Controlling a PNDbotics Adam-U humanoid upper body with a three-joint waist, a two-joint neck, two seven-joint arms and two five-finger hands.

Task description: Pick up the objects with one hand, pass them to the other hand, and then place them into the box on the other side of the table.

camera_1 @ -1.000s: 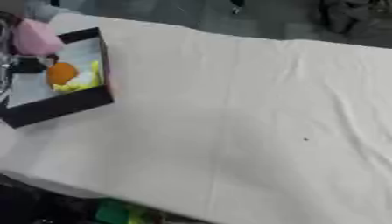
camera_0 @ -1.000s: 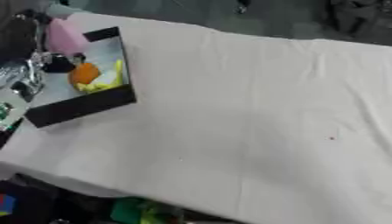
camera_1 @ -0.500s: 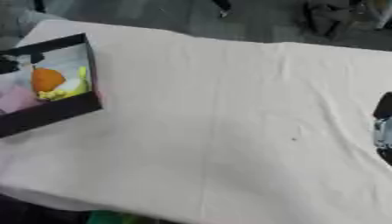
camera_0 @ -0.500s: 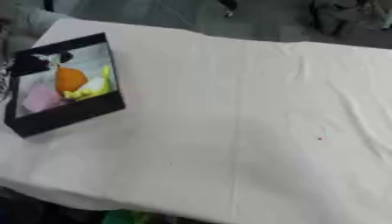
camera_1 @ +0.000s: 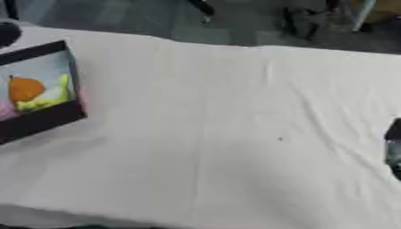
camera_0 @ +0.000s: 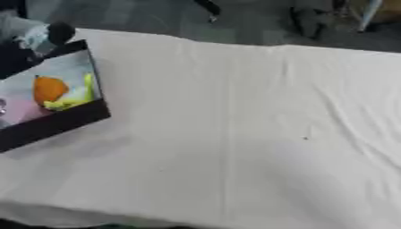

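Note:
A black box (camera_0: 56, 125) stands at the table's left edge. Inside it lie an orange round object (camera_0: 49, 88), a yellow object (camera_0: 76, 99) and a pink object (camera_0: 21, 114). Behind the box's far corner shows a dark, blurred shape of my left hand (camera_0: 58, 32), apart from the things in the box. A dark part of my right hand (camera_1: 394, 144) shows at the right edge of the right eye view, over the cloth. Nothing is seen in either hand.
A white, slightly creased cloth (camera_0: 235, 134) covers the table, with a small dark speck (camera_0: 305, 138) right of centre. Beyond the far edge lies grey floor with dark legs and feet of furniture (camera_0: 309, 20).
The camera has shifted, so the box sits lower in the picture. The pink object, held above the box a second ago, now lies inside it, and my left hand has drawn back.

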